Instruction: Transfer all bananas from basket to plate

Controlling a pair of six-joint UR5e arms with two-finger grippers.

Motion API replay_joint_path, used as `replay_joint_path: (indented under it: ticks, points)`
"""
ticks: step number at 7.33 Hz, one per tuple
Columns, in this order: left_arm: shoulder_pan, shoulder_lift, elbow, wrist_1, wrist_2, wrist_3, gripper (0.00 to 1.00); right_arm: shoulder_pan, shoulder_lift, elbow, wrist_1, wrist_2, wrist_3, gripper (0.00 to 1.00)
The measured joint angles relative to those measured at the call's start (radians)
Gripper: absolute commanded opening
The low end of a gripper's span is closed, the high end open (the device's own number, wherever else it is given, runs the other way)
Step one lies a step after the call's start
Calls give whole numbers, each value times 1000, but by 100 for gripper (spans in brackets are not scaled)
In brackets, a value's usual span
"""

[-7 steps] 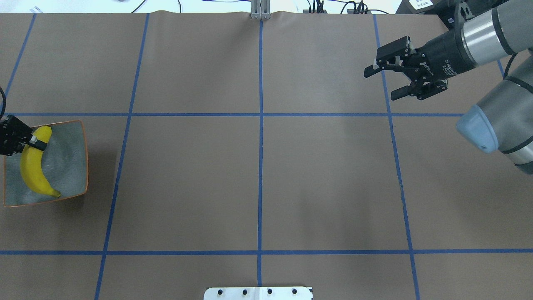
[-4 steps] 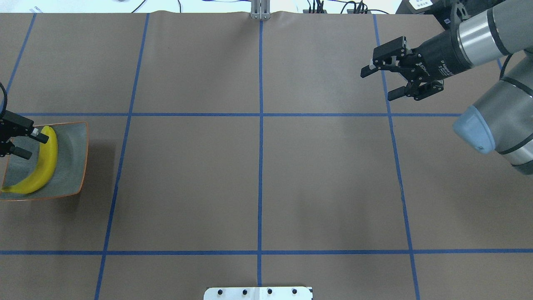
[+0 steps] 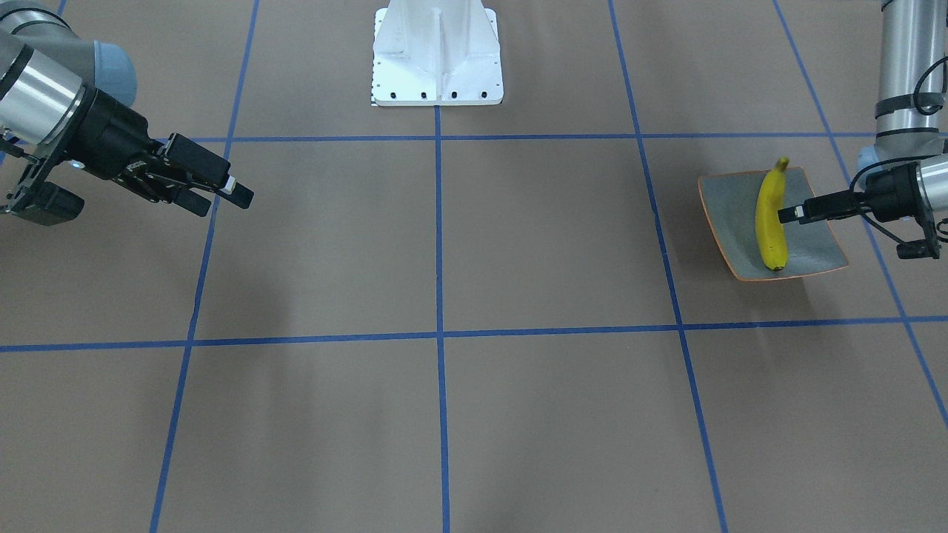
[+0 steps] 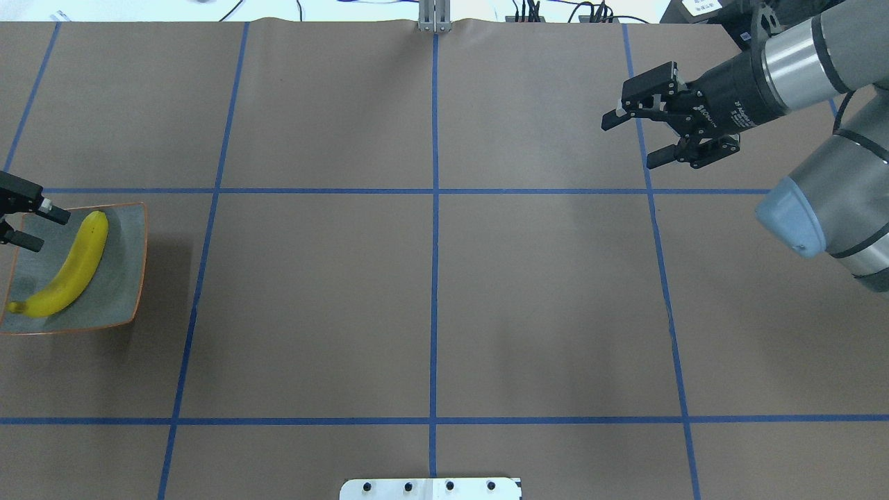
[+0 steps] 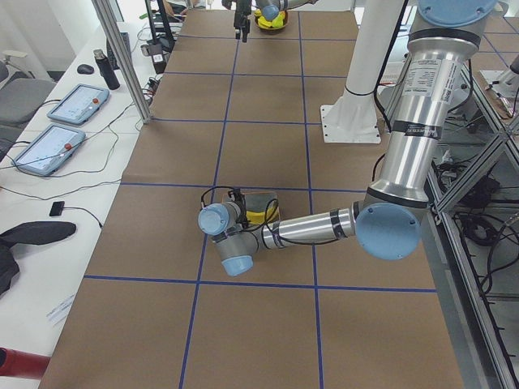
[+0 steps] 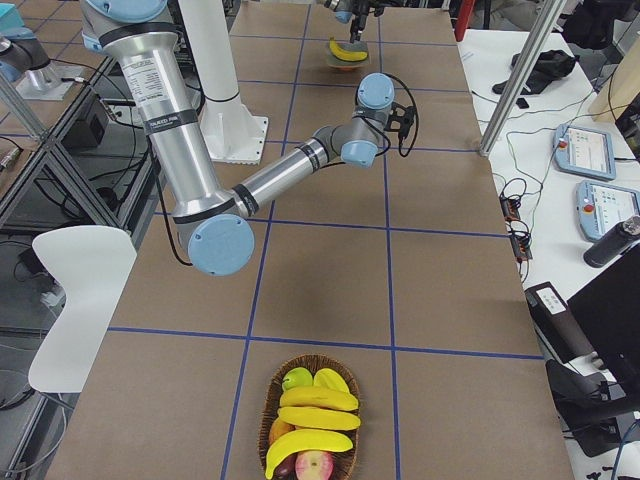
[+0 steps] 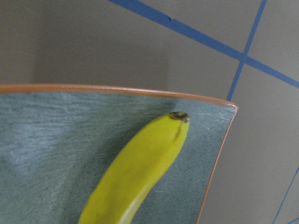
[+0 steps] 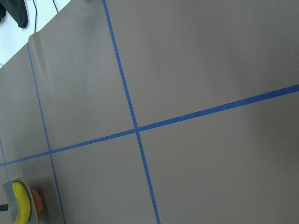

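Note:
One yellow banana (image 4: 66,267) lies flat on the grey-green plate (image 4: 125,278) at the table's left edge. Just beyond its upper end my left gripper (image 4: 47,229) is open and empty, apart from the fruit. In the left wrist view the banana (image 7: 140,168) and the orange-rimmed plate (image 7: 46,140) fill much of the lower frame. The front-facing view shows the same banana (image 3: 769,218), plate (image 3: 729,215) and left gripper (image 3: 791,213). The basket (image 6: 266,415) stands at the table's right end holding bananas (image 6: 318,397). My right gripper (image 4: 630,144) hangs open over bare table at the far right.
Red and green apples (image 6: 316,466) share the basket with the bananas. The white robot base plate (image 3: 437,55) sits at the table's middle near edge. Blue tape lines (image 4: 434,208) grid the brown surface. Desks with tablets (image 5: 77,101) flank the far side.
My left gripper has let go of the banana, opened and drawn back to the left. The banana swung round and settled flat, and the plate shifted. The right gripper edged slightly left.

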Motion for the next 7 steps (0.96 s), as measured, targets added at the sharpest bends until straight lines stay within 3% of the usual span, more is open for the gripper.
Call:
replay_joint_path:
  ticks: [2,5,7]
  points:
    - [-69,-3,-38,-4,31,7,100,2,-12,1,2,-60,-13,100]
    - [-111,-4,-75,-5,218,90,100,26,-107,-8,-1,-173,-177,99]
    - [-105,0,-79,14,337,206,100,83,-189,-30,-5,-196,-342,99]
